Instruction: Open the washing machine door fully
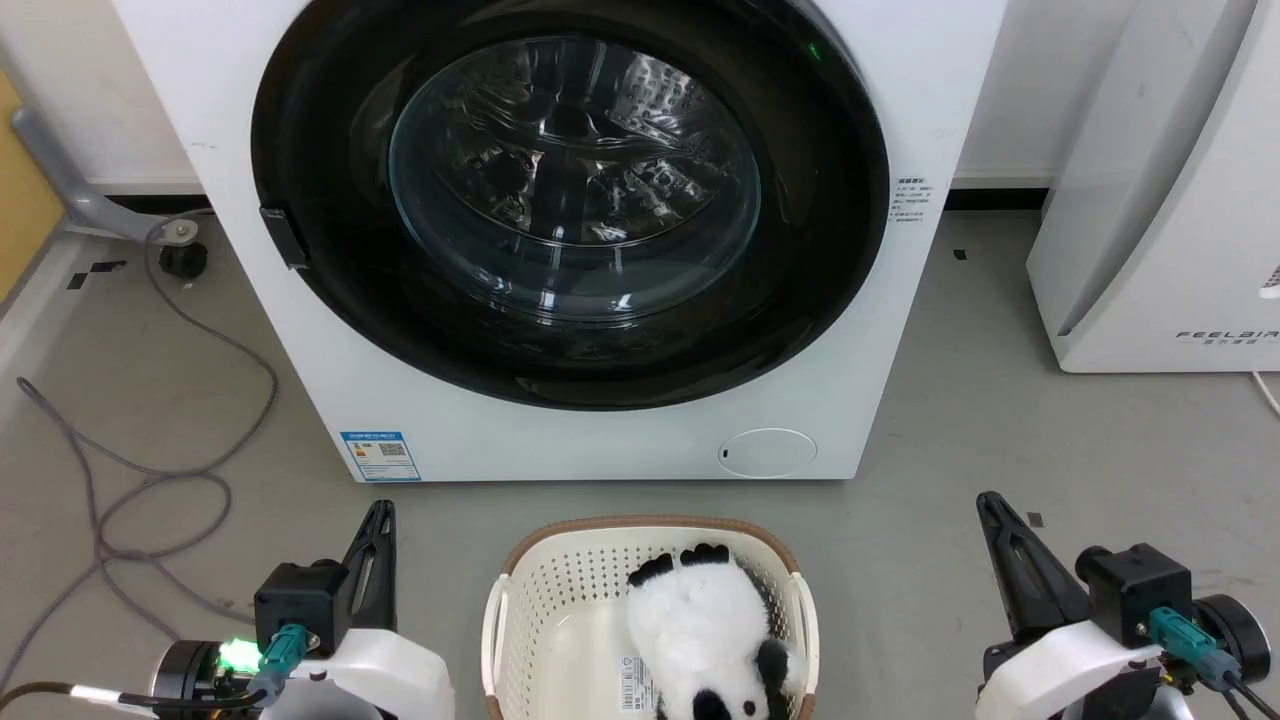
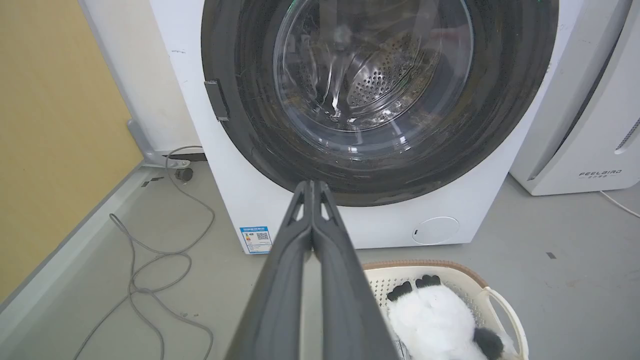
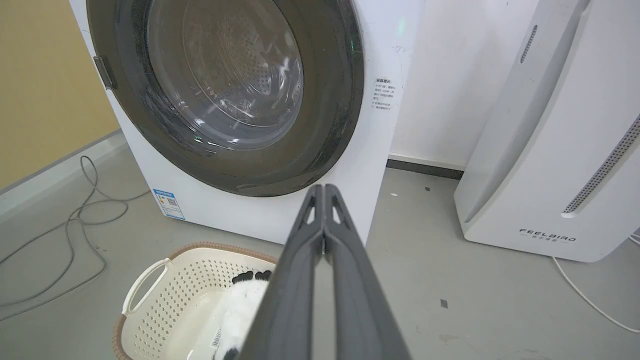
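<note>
With the left gripper [image 1: 381,515] and right gripper [image 1: 990,505] pinched shut and empty either side of the cream perforated plastic basket [image 1: 560,545], the large round glossy black washing machine door [image 1: 820,250] beyond stood closed flush, where, I judged, tips pressed together might slip off its small dark edge tab [image 1: 284,236].

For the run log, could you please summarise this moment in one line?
washing machine door: closed | left gripper: jaws shut | right gripper: jaws shut | both off door

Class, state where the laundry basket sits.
Head view, bottom centre: the laundry basket stands before the washing machine, between the left claw and right claw.
</note>
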`<state>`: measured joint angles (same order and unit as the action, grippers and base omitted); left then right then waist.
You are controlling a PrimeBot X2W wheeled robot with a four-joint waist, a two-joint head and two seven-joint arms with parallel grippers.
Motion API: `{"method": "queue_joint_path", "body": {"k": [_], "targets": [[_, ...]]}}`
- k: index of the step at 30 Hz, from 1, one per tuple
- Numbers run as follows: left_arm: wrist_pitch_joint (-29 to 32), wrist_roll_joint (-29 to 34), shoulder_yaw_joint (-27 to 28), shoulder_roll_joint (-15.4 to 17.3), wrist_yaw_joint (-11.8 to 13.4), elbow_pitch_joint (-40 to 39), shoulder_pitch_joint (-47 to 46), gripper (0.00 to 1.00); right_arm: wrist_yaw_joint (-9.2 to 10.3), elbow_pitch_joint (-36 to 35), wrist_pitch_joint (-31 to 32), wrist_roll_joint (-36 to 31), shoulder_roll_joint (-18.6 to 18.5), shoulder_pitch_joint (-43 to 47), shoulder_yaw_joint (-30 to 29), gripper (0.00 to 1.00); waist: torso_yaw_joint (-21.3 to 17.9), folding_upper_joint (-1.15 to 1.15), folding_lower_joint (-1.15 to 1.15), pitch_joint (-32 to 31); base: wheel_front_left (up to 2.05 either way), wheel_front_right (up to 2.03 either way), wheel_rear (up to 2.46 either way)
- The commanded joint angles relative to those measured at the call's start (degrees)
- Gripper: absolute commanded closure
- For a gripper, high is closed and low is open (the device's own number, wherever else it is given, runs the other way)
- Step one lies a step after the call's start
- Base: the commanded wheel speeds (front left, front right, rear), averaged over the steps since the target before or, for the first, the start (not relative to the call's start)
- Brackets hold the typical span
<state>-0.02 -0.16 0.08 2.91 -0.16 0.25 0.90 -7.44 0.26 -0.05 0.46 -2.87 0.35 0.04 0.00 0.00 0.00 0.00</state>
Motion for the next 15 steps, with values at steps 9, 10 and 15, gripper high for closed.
{"method": "queue_joint_path", "body": {"k": [9, 10, 15], "targets": [[0.02, 0.16, -0.08, -0.03, 0.16, -0.25, -0.90, 1.00, -0.05, -0.26, 0.05, -0.46, 0.00, -0.35, -0.04, 1.00, 0.00, 0.00, 0.00, 0.00, 0.00, 0.00, 0.00], [0.02, 0.16, -0.08, -0.03, 0.16, -0.25, -0.90, 1.00, -0.05, -0.26, 0.05, -0.46, 0.00, -0.35, -0.04, 1.00, 0.00, 0.00, 0.00, 0.00, 0.00, 0.00, 0.00], [-0.17, -0.06, -0.13, -0.01, -0.06, 0.15, -0.02, 0.00, 0.00, 0.13, -0.16, 0.13, 0.00, 0.04, 0.02, 0.00, -0.01, 0.00, 0.00, 0.01, 0.00, 0.00, 0.00]]}}
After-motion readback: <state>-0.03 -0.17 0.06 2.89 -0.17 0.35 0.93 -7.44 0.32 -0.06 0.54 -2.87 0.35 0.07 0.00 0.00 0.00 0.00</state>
